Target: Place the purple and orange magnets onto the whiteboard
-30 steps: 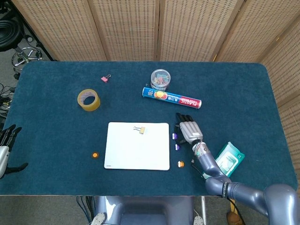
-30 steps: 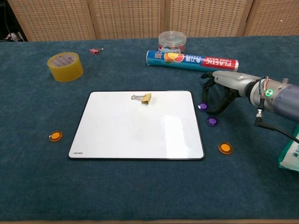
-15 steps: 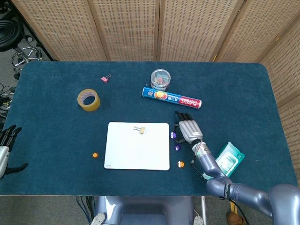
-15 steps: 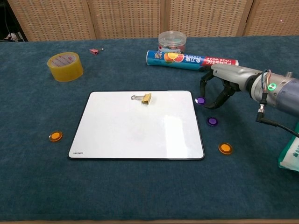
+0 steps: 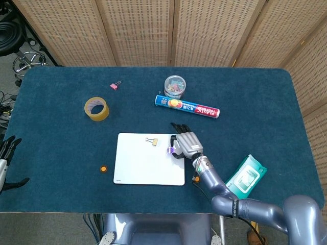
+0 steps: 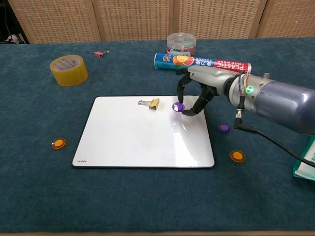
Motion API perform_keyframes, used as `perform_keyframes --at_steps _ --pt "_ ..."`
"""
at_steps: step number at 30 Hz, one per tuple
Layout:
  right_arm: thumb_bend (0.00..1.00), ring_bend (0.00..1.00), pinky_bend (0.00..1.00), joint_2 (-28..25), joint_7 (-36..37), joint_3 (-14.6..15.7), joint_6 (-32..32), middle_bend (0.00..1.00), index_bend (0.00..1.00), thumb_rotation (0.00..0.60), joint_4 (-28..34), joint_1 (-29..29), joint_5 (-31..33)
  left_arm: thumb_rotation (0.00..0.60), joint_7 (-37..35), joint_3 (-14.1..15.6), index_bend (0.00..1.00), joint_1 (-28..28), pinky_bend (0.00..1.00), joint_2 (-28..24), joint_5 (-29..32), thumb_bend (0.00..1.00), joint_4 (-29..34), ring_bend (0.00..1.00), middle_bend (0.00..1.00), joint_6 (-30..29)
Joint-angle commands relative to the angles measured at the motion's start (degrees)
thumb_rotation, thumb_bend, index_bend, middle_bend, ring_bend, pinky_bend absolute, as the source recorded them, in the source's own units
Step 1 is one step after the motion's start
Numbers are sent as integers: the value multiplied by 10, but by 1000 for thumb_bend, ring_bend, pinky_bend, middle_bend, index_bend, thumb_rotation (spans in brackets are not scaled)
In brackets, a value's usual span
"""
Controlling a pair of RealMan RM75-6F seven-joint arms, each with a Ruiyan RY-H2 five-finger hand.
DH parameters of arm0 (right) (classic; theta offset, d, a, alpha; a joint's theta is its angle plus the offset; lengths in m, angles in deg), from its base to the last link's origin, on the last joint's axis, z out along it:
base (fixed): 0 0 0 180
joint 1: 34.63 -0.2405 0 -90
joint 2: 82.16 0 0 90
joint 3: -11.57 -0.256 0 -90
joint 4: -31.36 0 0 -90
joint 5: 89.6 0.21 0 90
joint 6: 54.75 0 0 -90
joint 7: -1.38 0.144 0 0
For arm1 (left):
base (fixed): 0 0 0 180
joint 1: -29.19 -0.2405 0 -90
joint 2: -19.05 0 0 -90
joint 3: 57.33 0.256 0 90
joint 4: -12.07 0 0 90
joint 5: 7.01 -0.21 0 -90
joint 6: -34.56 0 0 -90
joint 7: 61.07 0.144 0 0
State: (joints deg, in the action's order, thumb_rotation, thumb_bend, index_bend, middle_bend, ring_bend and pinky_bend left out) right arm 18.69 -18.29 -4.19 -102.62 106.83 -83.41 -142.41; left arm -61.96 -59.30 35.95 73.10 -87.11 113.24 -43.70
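My right hand [image 6: 198, 92] [image 5: 185, 144] pinches a purple magnet [image 6: 178, 106] [image 5: 170, 150] over the upper right part of the whiteboard [image 6: 128, 142] [image 5: 138, 168]. I cannot tell whether the magnet touches the board. A second purple magnet [image 6: 223, 128] lies on the cloth just right of the board. An orange magnet [image 6: 237, 156] lies near the board's lower right corner. Another orange magnet [image 6: 58, 143] [image 5: 103, 168] lies left of the board. My left hand [image 5: 6, 159] hangs at the far left edge, fingers apart and holding nothing.
A gold binder clip [image 6: 152, 103] lies on the board's top edge. Behind it are a plastic-wrap roll [image 6: 202, 64], a clear jar [image 6: 181, 43], a yellow tape roll [image 6: 69, 70] and a pink clip [image 6: 100, 53]. A wipes pack [image 5: 247, 176] lies at the right.
My right hand lifted one purple magnet off the cloth right of the board and carried it left, over the whiteboard. The other magnets stayed put.
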Motion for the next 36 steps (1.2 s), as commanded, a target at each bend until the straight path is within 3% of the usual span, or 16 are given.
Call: perform_keyframes --at_steps 1,6,12,15,19,29,36 --pt "429 0 0 18 -19 -7 3 0 534 600 -2 -17 22 600 -5 1 0 -1 0 -2 -2 112 0 0 0 0" --pt "433 0 0 28 -46 -8 5 0 521 600 -9 -34 58 600 -17 1 0 -3 0 -7 -4 112 -2 0 0 -3" --pt "410 0 0 19 -56 -1 10 0 328 600 3 -36 78 600 -22 0 0 -3 0 -9 -6 112 -2 0 0 -3" --pt "390 0 0 14 -59 2 9 0 290 600 11 -36 82 600 -22 1 0 -4 0 -10 -8 112 -2 0 0 -4" --pt "390 0 0 -8 -61 3 -16 0 300 600 47 -29 66 600 -22 1 0 -5 0 -10 -9 111 -1 0 0 -6" --pt "390 0 0 -103 -102 65 -69 0 344 600 158 20 61 600 -19 1 0 -5 0 -10 -8 111 0 0 0 -6" --pt "390 0 0 -112 -74 100 -80 0 336 600 147 55 37 600 -14 2 0 -5 0 -9 -9 111 2 0 0 -6"
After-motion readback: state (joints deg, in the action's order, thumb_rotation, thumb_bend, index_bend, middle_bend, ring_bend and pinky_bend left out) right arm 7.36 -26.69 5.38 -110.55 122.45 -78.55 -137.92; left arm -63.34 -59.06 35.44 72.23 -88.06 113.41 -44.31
